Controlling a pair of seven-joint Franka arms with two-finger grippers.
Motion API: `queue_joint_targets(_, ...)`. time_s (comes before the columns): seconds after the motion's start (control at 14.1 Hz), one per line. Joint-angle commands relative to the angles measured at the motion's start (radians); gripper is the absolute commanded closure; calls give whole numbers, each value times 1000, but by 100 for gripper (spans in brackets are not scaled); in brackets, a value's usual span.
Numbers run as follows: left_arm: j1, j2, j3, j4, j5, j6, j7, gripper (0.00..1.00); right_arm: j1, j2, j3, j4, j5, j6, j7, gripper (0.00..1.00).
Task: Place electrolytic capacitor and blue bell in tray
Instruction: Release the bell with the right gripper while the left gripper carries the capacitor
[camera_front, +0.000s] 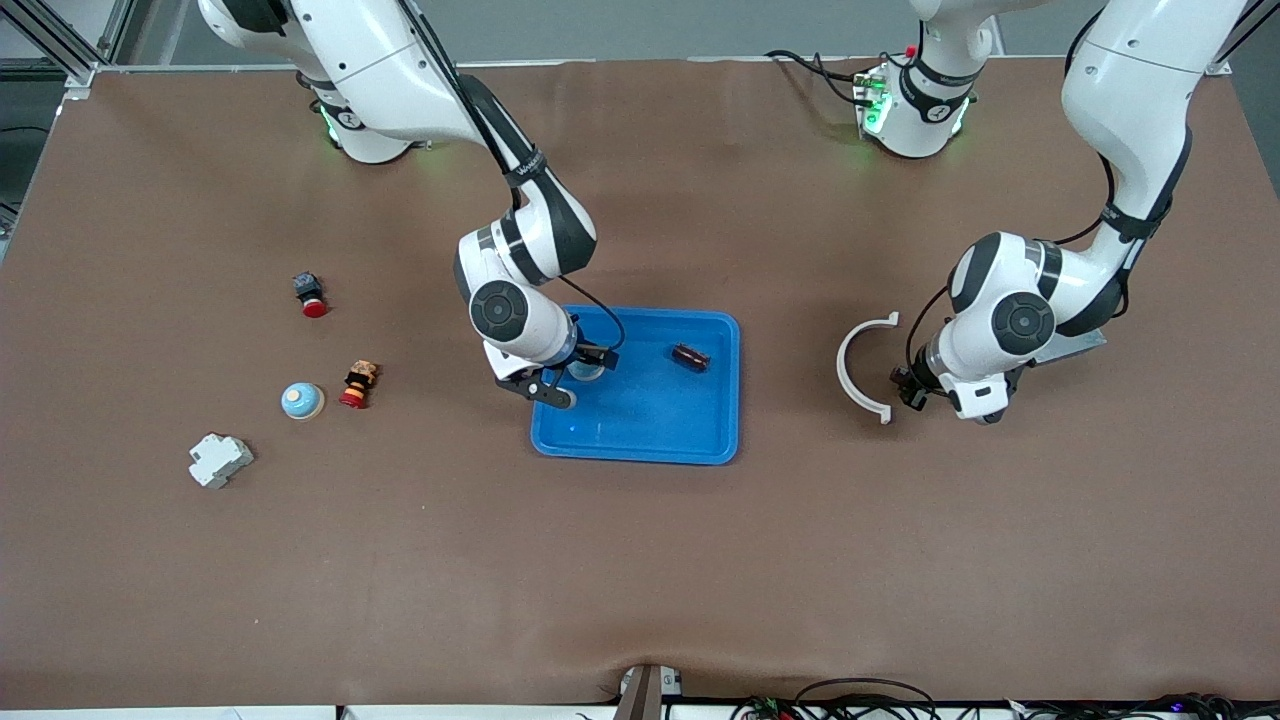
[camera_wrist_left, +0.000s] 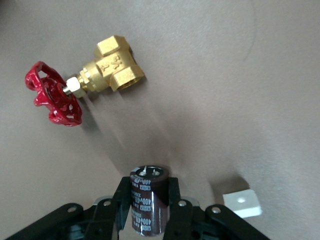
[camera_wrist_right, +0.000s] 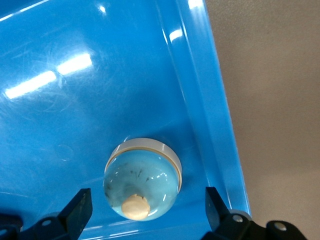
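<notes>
- Right now the right gripper (camera_front: 562, 385) is low over the blue tray (camera_front: 650, 440), at the tray's end toward the right arm, and its 2 fingers (camera_wrist_right: 77, 210) stand wide apart.
- Between those fingers a pale blue bell (camera_wrist_right: 142, 180) sits on the tray floor close to the rim, touched by neither finger.
- At the tray's other end lies a dark brown cylinder (camera_front: 690, 357).
- Meanwhile the left gripper (camera_front: 905, 388) is low over the table toward the left arm's end, just beside a white curved clip (camera_front: 862, 366).
- Its fingers are clamped on a dark capacitor (camera_wrist_left: 147, 200), held on its side.
- Near it on the table, the left wrist view shows a brass valve (camera_wrist_left: 82, 85) with a red handwheel.
- Toward the right arm's end lie a second bell (camera_front: 302, 401), 2 red-capped buttons (camera_front: 358, 385) and a white block (camera_front: 219, 460).
</notes>
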Motion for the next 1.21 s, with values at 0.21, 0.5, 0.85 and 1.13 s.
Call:
queue_joint_targets(0.21,5,-45,-48,43,2,-9,-80,100,-2,-83,-17,3,-16,-110,5,0)
queue_joint_targets(0.5,-7,-36,-97,71,3,-9,-153,100,-14,-209,-61,5,-124,-297,-7,0)
queue_joint_targets(0.85,-50,-29,-119,110,2,-9,-217,100,-89,-365,-61,0,-232,-483,-86,0)
queue_joint_targets(1.13,-157,53,-119,224,2,-9,-375,100,-195,-494,-61,-58,-234,-567,-260,0)
